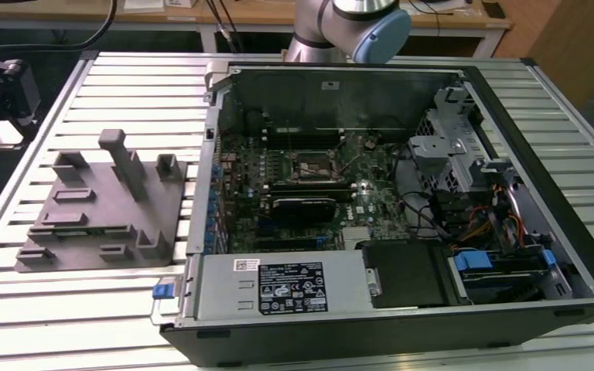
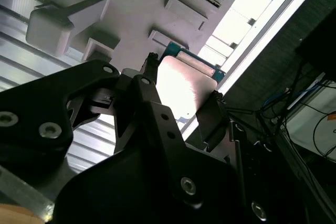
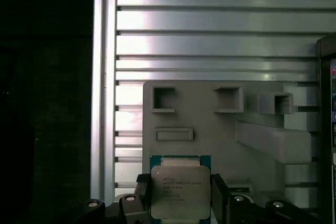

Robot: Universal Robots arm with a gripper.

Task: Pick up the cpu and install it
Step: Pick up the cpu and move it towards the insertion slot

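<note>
The arm (image 1: 340, 22) stands at the far edge of the slatted table (image 1: 101, 309) in the exterior view, its blue-capped joint above the back wall of the open computer case (image 1: 401, 328). In both wrist views the gripper (image 3: 180, 203) points down over the grey block (image 3: 220, 129) with upright posts. Its two black fingers (image 3: 143, 198) are spread wide on opposite edges of the cpu (image 3: 180, 190) and hold it above the block. The cpu is a flat square with a silvery-white metal top, faint print on it and a thin green rim along one edge
</note>
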